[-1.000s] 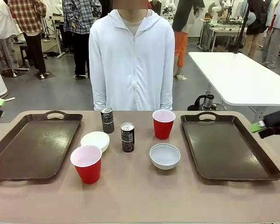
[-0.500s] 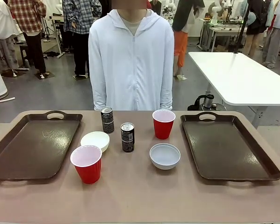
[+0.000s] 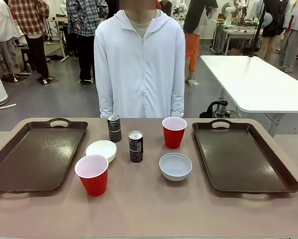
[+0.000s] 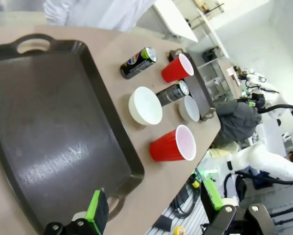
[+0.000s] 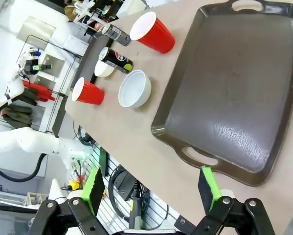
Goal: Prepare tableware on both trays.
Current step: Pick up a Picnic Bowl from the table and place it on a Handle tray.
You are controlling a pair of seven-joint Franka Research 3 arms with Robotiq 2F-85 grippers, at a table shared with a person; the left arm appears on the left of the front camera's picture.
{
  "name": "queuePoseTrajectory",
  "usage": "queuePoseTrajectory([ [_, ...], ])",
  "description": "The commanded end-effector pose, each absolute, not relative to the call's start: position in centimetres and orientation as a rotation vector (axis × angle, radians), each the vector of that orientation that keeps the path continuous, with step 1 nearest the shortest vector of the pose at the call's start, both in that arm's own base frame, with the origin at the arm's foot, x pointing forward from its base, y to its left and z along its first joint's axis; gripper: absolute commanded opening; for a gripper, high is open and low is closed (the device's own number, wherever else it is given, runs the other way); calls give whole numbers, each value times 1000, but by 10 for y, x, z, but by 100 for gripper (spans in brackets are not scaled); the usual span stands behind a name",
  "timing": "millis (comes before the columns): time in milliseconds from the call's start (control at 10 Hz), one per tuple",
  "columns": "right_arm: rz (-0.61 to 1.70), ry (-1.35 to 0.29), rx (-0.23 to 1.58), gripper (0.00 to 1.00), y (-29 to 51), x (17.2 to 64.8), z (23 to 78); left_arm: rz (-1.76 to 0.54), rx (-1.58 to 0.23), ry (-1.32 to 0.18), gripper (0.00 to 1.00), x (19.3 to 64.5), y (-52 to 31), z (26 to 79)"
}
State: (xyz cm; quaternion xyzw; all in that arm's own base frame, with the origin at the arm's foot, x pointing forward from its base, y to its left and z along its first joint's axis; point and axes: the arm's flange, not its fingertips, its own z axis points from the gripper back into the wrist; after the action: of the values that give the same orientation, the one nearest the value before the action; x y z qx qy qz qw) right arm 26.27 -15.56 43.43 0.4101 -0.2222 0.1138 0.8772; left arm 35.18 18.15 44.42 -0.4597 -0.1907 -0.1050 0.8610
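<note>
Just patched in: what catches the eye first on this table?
The left tray and right tray lie bare at either side. Between them the tableware stands clustered: near red cup, far red cup, far can, near can, white bowl, grey-blue bowl. A person in white stands across from the robot.

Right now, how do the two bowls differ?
The white bowl is bright white; the grey-blue bowl is duller. The white bowl sits left of the cans, by the left tray; the grey-blue bowl sits right of them, nearer the right tray. Both stand upright, empty, on the table.
</note>
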Motion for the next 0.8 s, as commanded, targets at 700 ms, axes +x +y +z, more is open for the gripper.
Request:
queuePoseTrajectory([
  [700,226,-469,869,100,-160,261,433,-225,-978,-411,100,352,183,444],
])
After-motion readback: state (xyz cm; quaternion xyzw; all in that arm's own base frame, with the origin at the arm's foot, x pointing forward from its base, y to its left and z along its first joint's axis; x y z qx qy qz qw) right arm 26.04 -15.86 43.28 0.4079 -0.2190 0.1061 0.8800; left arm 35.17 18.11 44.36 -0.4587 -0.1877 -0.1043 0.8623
